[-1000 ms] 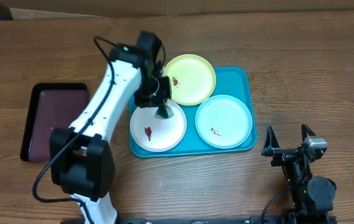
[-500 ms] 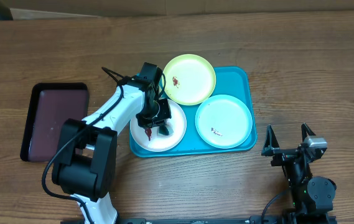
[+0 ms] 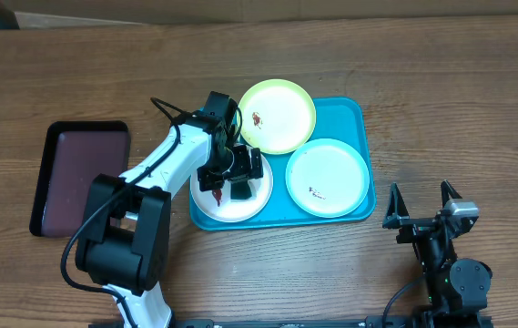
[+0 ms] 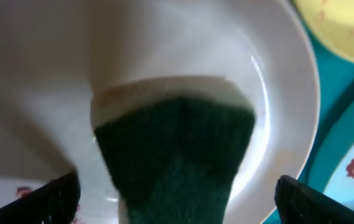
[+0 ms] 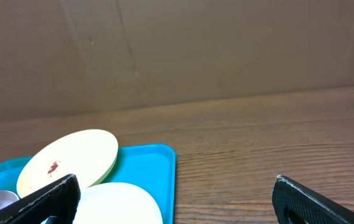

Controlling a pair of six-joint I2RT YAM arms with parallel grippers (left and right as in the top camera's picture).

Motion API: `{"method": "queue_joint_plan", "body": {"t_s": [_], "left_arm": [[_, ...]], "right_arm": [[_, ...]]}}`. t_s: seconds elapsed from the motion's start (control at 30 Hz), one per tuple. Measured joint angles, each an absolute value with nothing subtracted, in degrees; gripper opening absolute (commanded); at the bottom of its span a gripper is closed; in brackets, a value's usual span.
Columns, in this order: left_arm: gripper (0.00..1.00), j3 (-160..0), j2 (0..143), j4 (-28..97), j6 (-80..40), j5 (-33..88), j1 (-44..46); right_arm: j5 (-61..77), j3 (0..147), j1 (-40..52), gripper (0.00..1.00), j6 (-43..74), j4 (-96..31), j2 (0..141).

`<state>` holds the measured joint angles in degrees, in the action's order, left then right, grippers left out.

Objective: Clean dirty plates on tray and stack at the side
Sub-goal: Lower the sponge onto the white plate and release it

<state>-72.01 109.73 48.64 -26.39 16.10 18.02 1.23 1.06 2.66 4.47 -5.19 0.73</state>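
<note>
**No Legible Markings**

No writing, label, brand, number or sign can be read in any of the three views.
</note>
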Motion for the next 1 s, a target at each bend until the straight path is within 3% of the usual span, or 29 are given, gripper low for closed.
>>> {"method": "queue_joint_plan", "body": {"t_s": [0.27, 0.4, 0.47, 0.5, 0.63, 1.0], "left_arm": [[0.98, -88.7, 109.8, 66.2, -23.3, 16.6, 17.6], [0.75, -101.4, 109.8, 73.6, -21.3, 16.5, 17.1], [0.72, -106.0, 109.7, 75.8, -20.6, 16.3, 17.1], [0.74, -107.7, 109.7, 76.9, -20.4, 16.0, 17.1], [1.0, -108.8, 109.6, 78.9, -19.6, 14.6, 17.2], [1.0, -101.0, 109.6, 79.3, -19.5, 11.2, 17.6]], "right_arm": [[1.2, 1.1, 2.7, 1.0, 4.5, -5.2, 0.7], [1.2, 1.1, 2.7, 1.0, 4.5, -5.2, 0.7], [1.2, 1.1, 2.7, 1.0, 4.5, -5.2, 0.7], [1.2, 1.1, 2.7, 1.0, 4.5, -5.2, 0.7], [1.2, 1.1, 2.7, 1.0, 4.5, -5.2, 0.7], [2.5, 1.1, 2.7, 1.0, 6.1, -1.4, 0.7]]}}
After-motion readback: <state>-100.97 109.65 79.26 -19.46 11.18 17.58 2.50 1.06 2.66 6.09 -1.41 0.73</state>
